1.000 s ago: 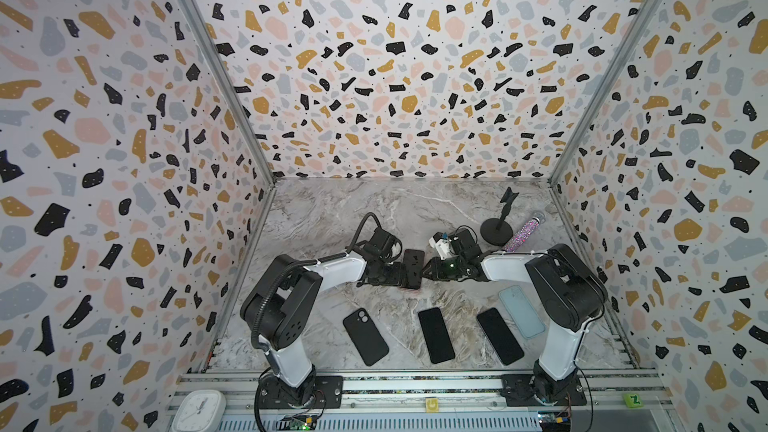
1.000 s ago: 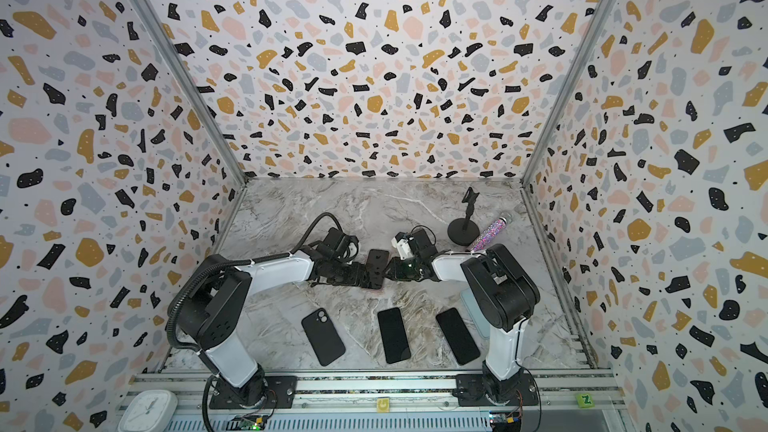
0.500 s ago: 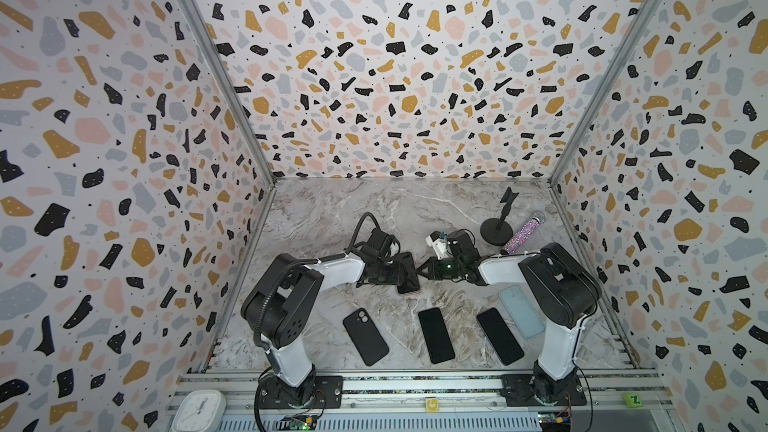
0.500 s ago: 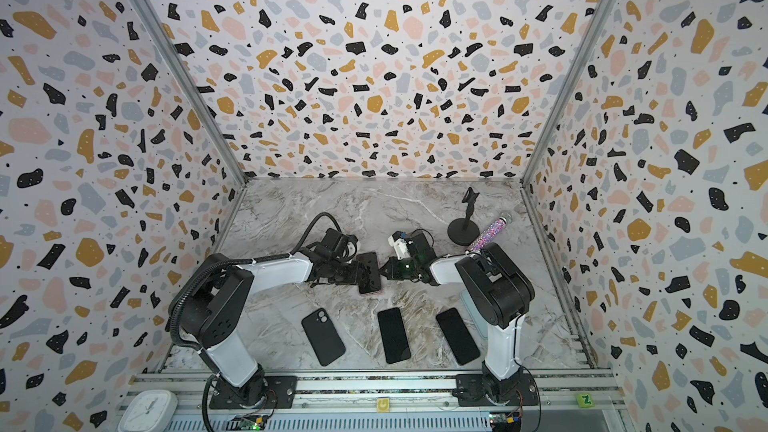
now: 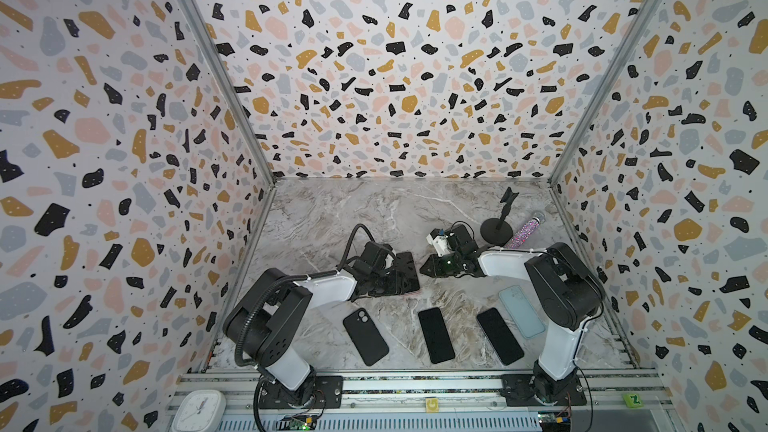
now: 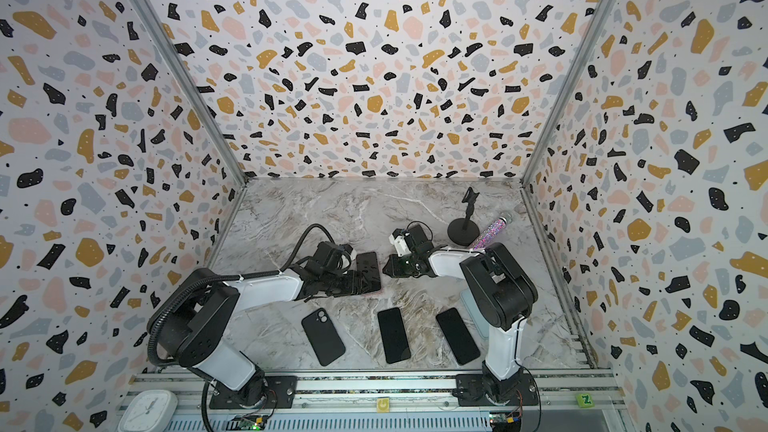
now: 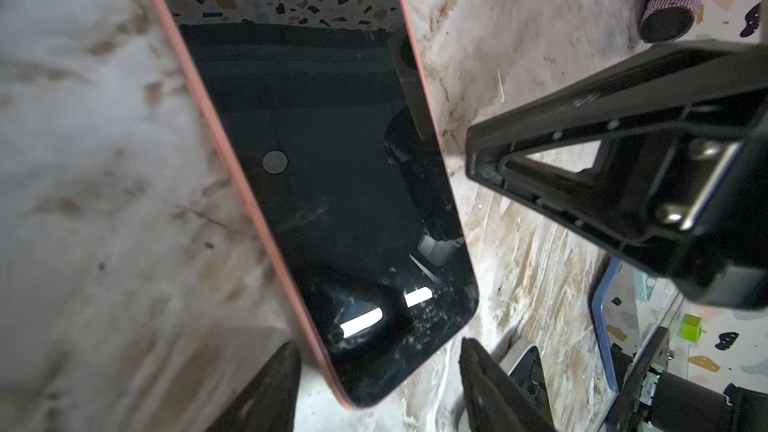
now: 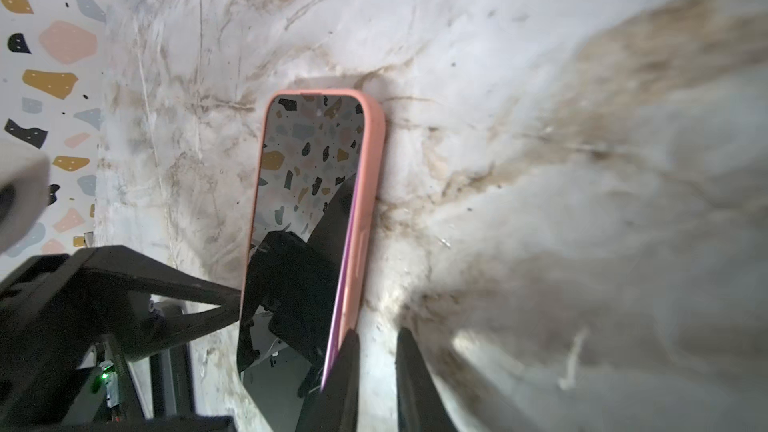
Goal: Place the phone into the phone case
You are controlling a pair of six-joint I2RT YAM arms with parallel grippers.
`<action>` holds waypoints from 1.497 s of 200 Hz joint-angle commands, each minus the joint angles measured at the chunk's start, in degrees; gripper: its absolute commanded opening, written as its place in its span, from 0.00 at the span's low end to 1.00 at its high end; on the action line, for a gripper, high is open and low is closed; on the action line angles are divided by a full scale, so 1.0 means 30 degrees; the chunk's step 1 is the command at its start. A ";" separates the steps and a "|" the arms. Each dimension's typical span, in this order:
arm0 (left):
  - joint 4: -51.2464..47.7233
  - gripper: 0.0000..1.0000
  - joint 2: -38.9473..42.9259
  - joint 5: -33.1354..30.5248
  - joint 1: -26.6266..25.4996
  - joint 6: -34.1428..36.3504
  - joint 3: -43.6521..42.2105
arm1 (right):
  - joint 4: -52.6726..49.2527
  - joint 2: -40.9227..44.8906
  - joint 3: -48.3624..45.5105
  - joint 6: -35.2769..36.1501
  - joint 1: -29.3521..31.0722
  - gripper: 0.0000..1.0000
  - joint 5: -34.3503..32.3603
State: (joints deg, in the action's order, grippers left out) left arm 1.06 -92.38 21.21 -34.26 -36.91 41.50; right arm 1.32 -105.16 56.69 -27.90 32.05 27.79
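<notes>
Phone (image 7: 332, 180) lies in pink case (image 8: 370, 184) flat on tabletop (image 8: 540, 118); my left hand (image 7: 378, 347) spread wide, straddling case's end, no grip; my right hand (image 8: 378, 334) barely parted, empty, finger (image 8: 345, 367) at case's long side

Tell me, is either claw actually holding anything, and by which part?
Left gripper straddles one short end of the phone in its pink case; it does not clamp it. Right gripper holds nothing.

Pink case (image 8: 370, 184), blk phone (image 7: 332, 160)
</notes>
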 commanded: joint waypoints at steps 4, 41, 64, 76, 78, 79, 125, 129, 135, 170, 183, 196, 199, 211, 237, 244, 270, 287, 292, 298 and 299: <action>-0.0327 0.62 -0.0688 0.0415 -0.0643 -0.1398 -0.0158 | -0.2377 0.2143 0.0275 0.0879 -0.0218 0.24 -0.0265; -0.1030 0.50 -0.0178 -0.0361 -0.0972 -0.1548 0.0484 | -0.3124 0.3517 -0.0622 0.0765 -0.0235 0.25 0.0682; -0.1835 0.50 0.0646 -0.0811 -0.0830 -0.1329 0.0415 | -0.3826 0.4097 -0.0703 0.0535 0.0227 0.30 0.0079; -0.2184 0.51 0.0893 -0.1000 -0.0797 -0.1302 0.0345 | -0.4006 0.4357 -0.0760 0.0566 0.0592 0.33 -0.0316; -0.2283 0.51 0.0891 -0.1063 -0.0782 -0.1309 0.0362 | -0.3998 0.4368 -0.0782 0.0591 0.0631 0.34 -0.0406; -0.2329 0.51 0.0900 -0.1093 -0.0775 -0.1301 0.0370 | -0.3992 0.4374 -0.0771 0.0624 0.0671 0.34 -0.0469; -0.0223 0.44 0.0653 0.0127 -0.0240 -0.1496 -0.1099 | -0.6152 0.2571 0.1237 0.1325 0.1228 0.37 -0.0330; -0.0226 0.44 0.0702 0.0112 -0.0240 -0.1402 -0.1094 | -0.6280 0.2428 0.1322 0.1117 0.1235 0.36 -0.0202; -0.0157 0.44 0.0807 0.0171 -0.0240 -0.1306 -0.0955 | -0.6370 0.2254 0.1320 0.0741 0.1262 0.34 -0.0006; 0.0700 0.38 0.1119 0.0815 0.0015 -0.1754 -0.0994 | -0.4620 0.2460 0.0069 -0.0985 0.1263 0.23 0.0543; 0.2146 0.39 0.0897 0.1727 0.0137 -0.2726 -0.1693 | -0.4432 0.2278 0.0012 -0.1113 0.1254 0.22 0.0579; 0.3480 0.41 0.0792 0.2161 0.0196 -0.3531 -0.2319 | -0.4190 0.2061 -0.0081 -0.1269 0.1272 0.22 0.0894; 0.3678 0.41 0.0771 0.2246 0.0239 -0.3619 -0.2424 | -0.4125 0.2040 -0.0123 -0.1315 0.1306 0.22 0.0916; 0.3741 0.43 0.0708 0.2240 0.0287 -0.3692 -0.2416 | -0.3942 0.1977 -0.0282 -0.1441 0.1373 0.21 0.1019; 0.3719 0.44 0.0546 0.2245 0.0302 -0.3731 -0.2355 | -0.3857 0.1837 -0.0380 -0.1437 0.1415 0.20 0.0972; 0.3769 0.44 0.0464 0.2253 0.0346 -0.3767 -0.2361 | -0.3847 0.1776 -0.0403 -0.1423 0.1415 0.20 0.0943; 0.3952 0.43 0.0324 0.2247 0.0375 -0.3848 -0.2486 | -0.3830 0.1488 -0.0277 -0.1394 0.1415 0.20 0.1005; 0.3953 0.42 0.0296 0.2218 0.0404 -0.3840 -0.2515 | -0.3775 0.1350 -0.0260 -0.1392 0.1415 0.19 0.1076; 0.3953 0.42 0.0280 0.2216 0.0405 -0.3839 -0.2513 | -0.3721 0.1309 -0.0248 -0.1393 0.1415 0.19 0.1134; 0.3953 0.42 0.0230 0.2231 0.0405 -0.3841 -0.2523 | -0.3680 0.1303 -0.0262 -0.1422 0.1421 0.19 0.1186; 0.3953 0.41 0.0219 0.2238 0.0405 -0.3841 -0.2523 | -0.3672 0.1289 -0.0262 -0.1422 0.1418 0.19 0.1191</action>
State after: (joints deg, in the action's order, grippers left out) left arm 10.94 -91.00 27.03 -33.43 -47.86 34.68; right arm -10.20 -100.92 55.86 -31.94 36.03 30.52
